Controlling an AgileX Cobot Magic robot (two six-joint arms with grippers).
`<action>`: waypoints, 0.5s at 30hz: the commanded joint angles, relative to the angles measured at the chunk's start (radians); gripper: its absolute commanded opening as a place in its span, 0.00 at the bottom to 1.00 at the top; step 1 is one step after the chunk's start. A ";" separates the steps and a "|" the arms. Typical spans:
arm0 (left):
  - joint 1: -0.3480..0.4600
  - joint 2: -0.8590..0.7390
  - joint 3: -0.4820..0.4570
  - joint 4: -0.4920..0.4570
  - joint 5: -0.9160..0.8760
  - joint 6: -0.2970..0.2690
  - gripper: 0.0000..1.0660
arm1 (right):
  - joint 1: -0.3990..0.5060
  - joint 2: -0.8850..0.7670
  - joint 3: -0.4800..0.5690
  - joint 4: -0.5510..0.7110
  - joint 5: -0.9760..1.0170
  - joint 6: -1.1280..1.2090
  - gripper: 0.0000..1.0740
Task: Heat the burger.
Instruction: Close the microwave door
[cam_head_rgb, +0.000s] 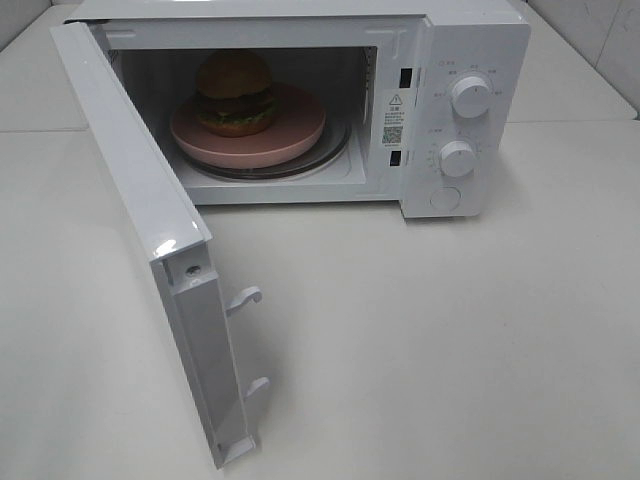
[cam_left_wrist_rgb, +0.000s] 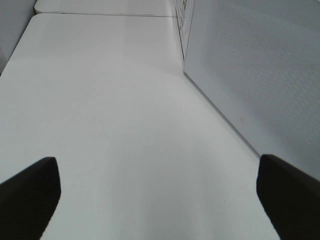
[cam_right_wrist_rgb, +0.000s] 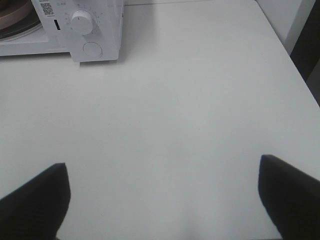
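Observation:
The burger (cam_head_rgb: 236, 93), with a brown bun and a green leafy layer, sits on a round pink plate (cam_head_rgb: 295, 135) inside the white microwave (cam_head_rgb: 470, 40). The microwave door (cam_head_rgb: 140, 215) is swung wide open toward the front left. Neither arm shows in the exterior high view. My left gripper (cam_left_wrist_rgb: 157, 197) is open over bare table, beside the door's outer face (cam_left_wrist_rgb: 255, 75). My right gripper (cam_right_wrist_rgb: 162, 197) is open over the table, well to the front right of the microwave (cam_right_wrist_rgb: 95, 25), with nothing between its fingers.
The glass turntable (cam_head_rgb: 335, 152) lies under the plate. Two white knobs (cam_head_rgb: 470, 95) and a round button are on the microwave's right panel. Two latch hooks (cam_head_rgb: 245, 298) stick out from the door's edge. The white table's right edge (cam_right_wrist_rgb: 292, 50) is near.

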 joint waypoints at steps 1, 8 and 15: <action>0.002 0.067 -0.031 0.018 -0.148 -0.012 0.94 | 0.000 -0.021 0.002 -0.003 -0.002 0.004 0.93; 0.002 0.418 -0.042 0.079 -0.604 -0.006 0.88 | 0.000 -0.021 0.002 -0.003 -0.002 0.005 0.93; 0.002 0.730 0.046 0.069 -1.072 -0.019 0.03 | 0.000 -0.021 0.002 -0.003 -0.002 0.005 0.93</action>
